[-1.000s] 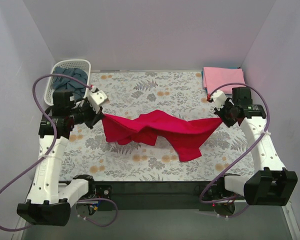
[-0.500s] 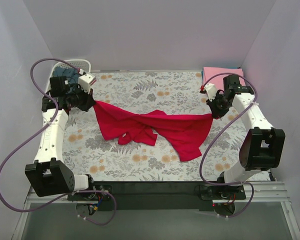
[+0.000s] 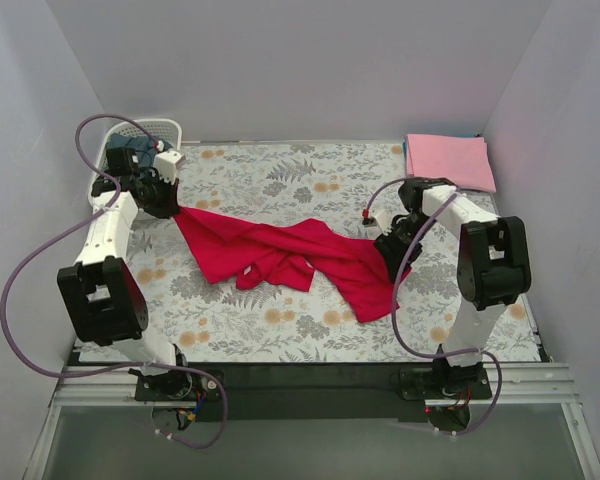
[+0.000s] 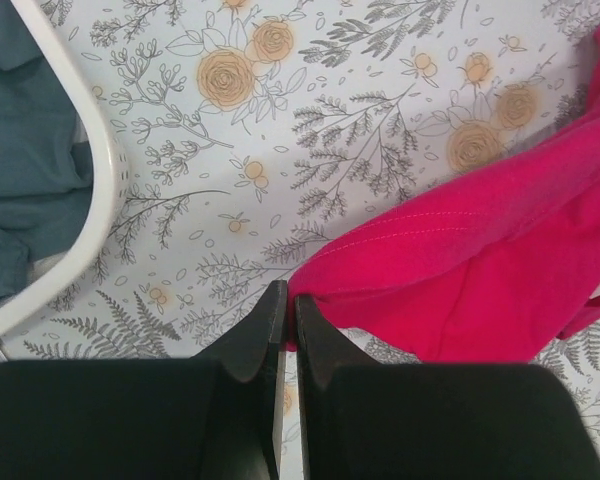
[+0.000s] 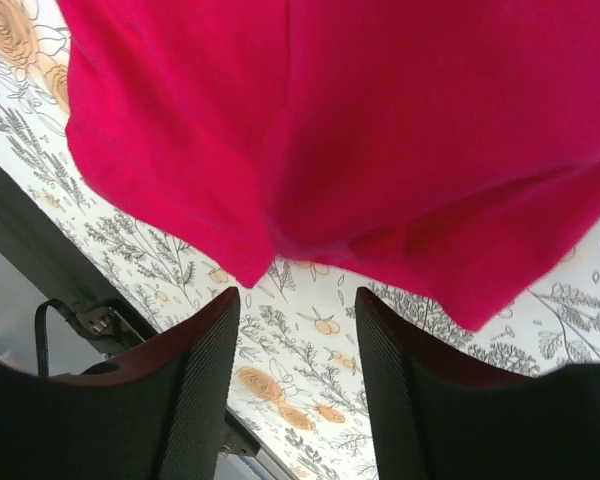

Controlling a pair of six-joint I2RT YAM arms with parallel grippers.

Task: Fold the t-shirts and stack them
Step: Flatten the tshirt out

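Our left gripper (image 4: 284, 305) is pinched shut on the left end of the red t-shirt (image 3: 280, 250). At that shirt's right end, our right gripper (image 5: 295, 310) stands partly open, holding nothing.

The top camera sits above and behind the arm bases, looking down and forward over the whole floral cloth (image 3: 300, 180), from the white basket (image 3: 170, 128) at far left to the far right corner. The left wrist camera hangs close over the cloth's far left, looking down past the left gripper (image 4: 283, 300), while the right wrist camera looks equally closely past the right gripper (image 5: 297, 300) toward the table's near edge. All three share the red t-shirt (image 3: 280, 250); the top and left wrist views also share the basket.
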